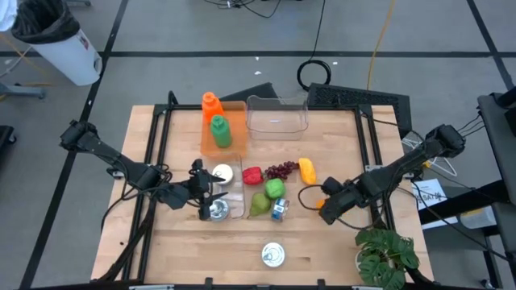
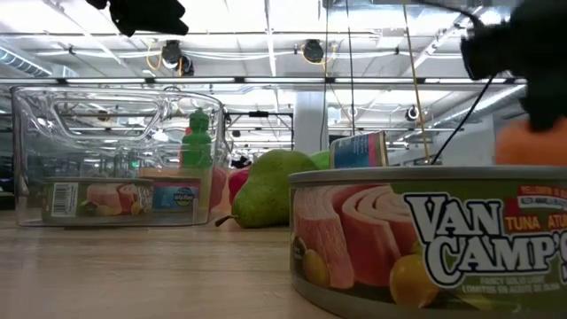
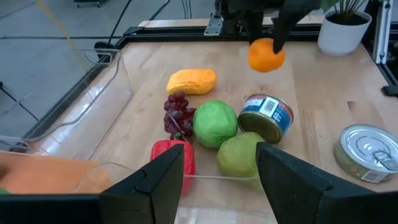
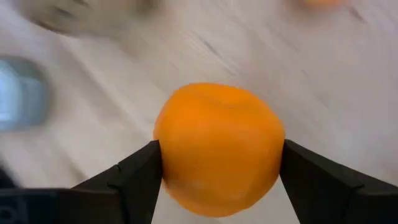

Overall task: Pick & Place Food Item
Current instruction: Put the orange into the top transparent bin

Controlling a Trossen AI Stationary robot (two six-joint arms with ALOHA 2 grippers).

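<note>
The orange (image 4: pixel 217 148) is round, so it shows no long axis and no clear pointing direction; it sits clamped between the two fingers of the right gripper (image 1: pixel 325 202), whose jaws stand fairly wide around it, at about four o'clock on the table (image 1: pixel 339 242), and in the left wrist view it hangs clear above the wood. There is one orange, one yellow mango-like fruit (image 1: pixel 307 168), one bunch of dark grapes (image 1: pixel 280 170), one red pepper (image 1: pixel 252 174), one green apple (image 1: pixel 275 188) and one green pear (image 1: pixel 258 205), clustered near the table's centre. Four cans show: a blue-labelled one (image 1: pixel 279 210) lying on its side just beside the pear, a tuna can (image 1: pixel 273 255) alone at six o'clock, and two in the long clear bin (image 1: pixel 236 181) left of centre, one (image 1: pixel 222 174) toward twelve and one (image 1: pixel 217 211) toward six. An orange tray (image 1: pixel 222 145) at eleven o'clock holds two bottles, one orange (image 1: pixel 211 103) and one green (image 1: pixel 219 130). A second clear bin (image 1: pixel 278 118) at twelve o'clock holds nothing visible. The left gripper (image 1: pixel 206 196) hangs over the long bin near the can toward six, jaws partly apart, gripping nothing visible.
</note>
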